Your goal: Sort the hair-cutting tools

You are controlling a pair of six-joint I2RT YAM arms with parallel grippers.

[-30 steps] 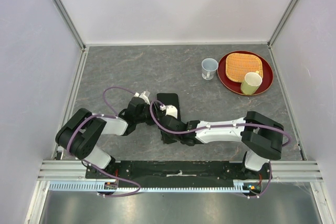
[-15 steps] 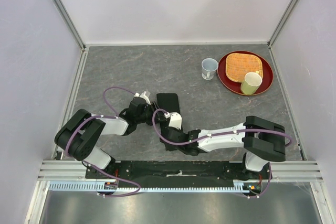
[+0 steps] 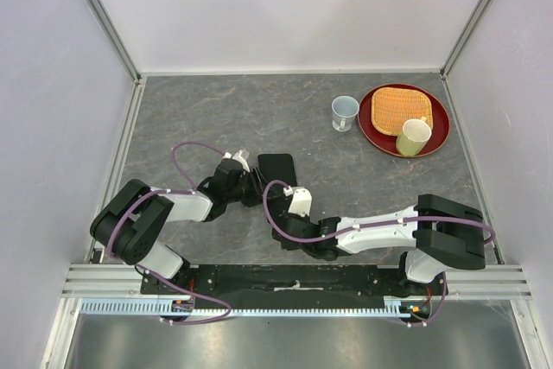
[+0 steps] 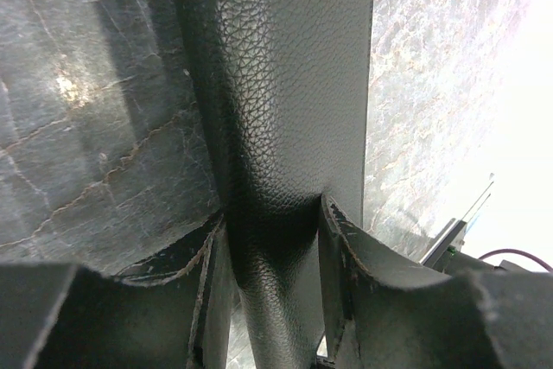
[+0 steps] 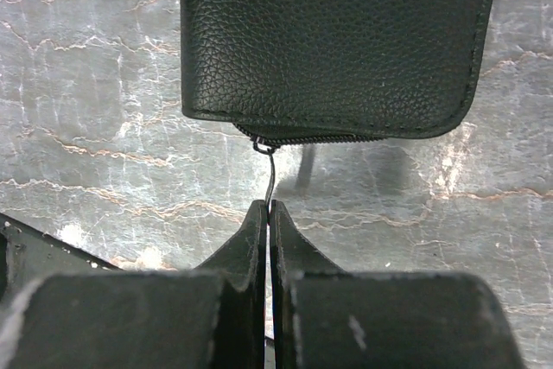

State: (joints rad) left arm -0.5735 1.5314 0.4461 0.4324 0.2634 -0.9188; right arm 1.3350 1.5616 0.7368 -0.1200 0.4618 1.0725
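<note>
A black leather zip case (image 3: 276, 168) lies on the grey table; the hair-cutting tools are out of view. In the left wrist view, my left gripper (image 4: 272, 213) is shut on a raised fold of the case (image 4: 285, 84), with one finger on each side of it. My right gripper (image 5: 269, 205) is shut on the thin metal zipper pull (image 5: 270, 170), which hangs from the near edge of the case (image 5: 337, 41). From above, the left gripper (image 3: 249, 181) sits at the case's left side and the right gripper (image 3: 290, 191) at its near end.
A red round tray (image 3: 373, 130) at the back right holds an orange woven mat (image 3: 399, 108) and a pale green cup (image 3: 414, 136). A small clear cup (image 3: 345, 112) stands just left of it. Walls and metal rails enclose the table.
My right wrist has moved right and toward the near edge, still shut on the zipper pull. The left arm has barely moved.
</note>
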